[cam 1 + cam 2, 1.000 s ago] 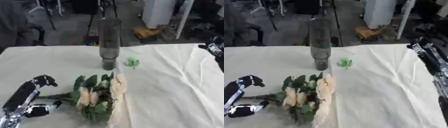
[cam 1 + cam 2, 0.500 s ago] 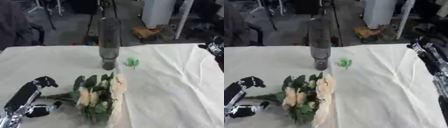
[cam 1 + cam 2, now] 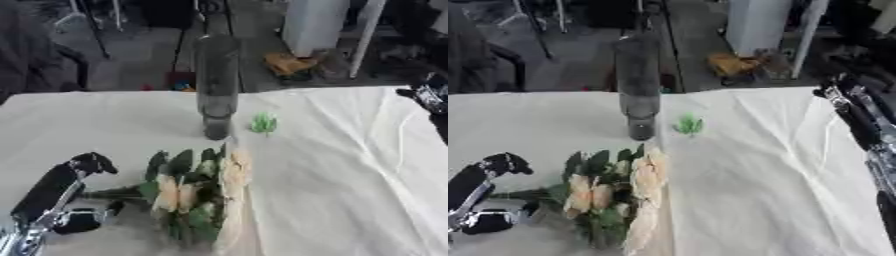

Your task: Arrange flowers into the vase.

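A tall grey glass vase (image 3: 216,85) stands upright at the middle back of the white-clothed table (image 3: 341,170). In front of it lies a bunch of cream flowers with green leaves (image 3: 199,192), heads pointing right and stems pointing left. My left hand (image 3: 54,192) rests at the lower left. Its fingers (image 3: 91,163) reach above the stem ends (image 3: 112,192) and the thumb lies below them, not closed on the stems. My right hand (image 3: 852,107) hangs open above the table's right edge, far from the flowers.
A small green leaf sprig (image 3: 264,122) lies just right of the vase's base. Beyond the table's far edge stand stands, a white cabinet (image 3: 315,25) and floor clutter. The cloth has folds on the right half.
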Tool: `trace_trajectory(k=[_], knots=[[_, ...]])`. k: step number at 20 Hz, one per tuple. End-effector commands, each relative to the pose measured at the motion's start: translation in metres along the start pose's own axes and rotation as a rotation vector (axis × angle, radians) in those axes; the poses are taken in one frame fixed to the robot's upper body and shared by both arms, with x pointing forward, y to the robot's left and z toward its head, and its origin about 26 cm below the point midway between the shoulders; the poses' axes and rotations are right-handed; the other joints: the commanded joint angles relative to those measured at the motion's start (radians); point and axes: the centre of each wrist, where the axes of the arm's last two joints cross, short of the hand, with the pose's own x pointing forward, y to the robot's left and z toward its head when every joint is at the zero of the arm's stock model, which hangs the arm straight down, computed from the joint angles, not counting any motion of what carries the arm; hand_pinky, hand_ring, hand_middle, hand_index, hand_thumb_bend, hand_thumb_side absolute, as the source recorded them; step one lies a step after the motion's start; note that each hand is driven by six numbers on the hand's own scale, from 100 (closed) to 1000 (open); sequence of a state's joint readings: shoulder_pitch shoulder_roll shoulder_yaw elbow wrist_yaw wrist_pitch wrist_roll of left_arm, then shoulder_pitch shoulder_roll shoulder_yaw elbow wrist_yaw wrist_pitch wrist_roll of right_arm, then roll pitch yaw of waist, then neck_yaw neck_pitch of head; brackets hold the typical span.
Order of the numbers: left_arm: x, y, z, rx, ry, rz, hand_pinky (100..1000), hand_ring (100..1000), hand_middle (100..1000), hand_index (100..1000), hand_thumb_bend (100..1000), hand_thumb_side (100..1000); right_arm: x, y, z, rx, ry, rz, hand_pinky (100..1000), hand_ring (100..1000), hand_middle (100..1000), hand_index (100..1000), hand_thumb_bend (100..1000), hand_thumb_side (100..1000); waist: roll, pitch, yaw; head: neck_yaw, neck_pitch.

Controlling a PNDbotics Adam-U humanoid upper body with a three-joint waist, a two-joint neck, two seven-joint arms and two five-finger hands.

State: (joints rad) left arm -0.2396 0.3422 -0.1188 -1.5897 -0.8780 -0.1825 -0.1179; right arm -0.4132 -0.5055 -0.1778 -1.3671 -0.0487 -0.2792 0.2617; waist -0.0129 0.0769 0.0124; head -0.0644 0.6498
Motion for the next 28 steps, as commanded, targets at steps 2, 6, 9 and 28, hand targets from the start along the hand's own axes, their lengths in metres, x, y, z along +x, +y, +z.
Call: trace_trajectory(k=[2, 6, 9, 28], knots=[[0.0010, 0.0063, -0.0056, 0.007, -0.002, -0.028, 773, 672, 695, 710, 520, 100, 0.0076, -0.0089, -0.0055, -0.001, -0.022, 0.024, 895, 1000, 859, 1000, 100, 780, 0.001, -0.008, -0.003, -0.002, 0.003], [0.0014, 0.0047, -0.0073, -0.012, -0.001, -0.044, 772, 673, 695, 720, 517, 100, 0.0076, -0.0091, -0.0055, 0.000, -0.022, 0.024, 895, 1000, 859, 1000, 100, 780, 0.001, -0.008, -0.005, -0.002, 0.003], [0.0008, 0.0041, -0.0076, -0.026, 0.002, -0.055, 771, 673, 695, 727, 513, 100, 0.0077, -0.0092, -0.0056, -0.001, -0.022, 0.024, 895, 1000, 859, 1000, 100, 780, 0.001, -0.008, -0.005, -0.002, 0.003], [0.0009, -0.0021, -0.0117, -0.065, 0.019, -0.074, 767, 669, 692, 738, 499, 100, 0.0080, -0.0085, -0.0065, 0.002, -0.025, 0.023, 896, 1000, 859, 1000, 100, 781, -0.002, -0.007, -0.004, -0.003, 0.003]])
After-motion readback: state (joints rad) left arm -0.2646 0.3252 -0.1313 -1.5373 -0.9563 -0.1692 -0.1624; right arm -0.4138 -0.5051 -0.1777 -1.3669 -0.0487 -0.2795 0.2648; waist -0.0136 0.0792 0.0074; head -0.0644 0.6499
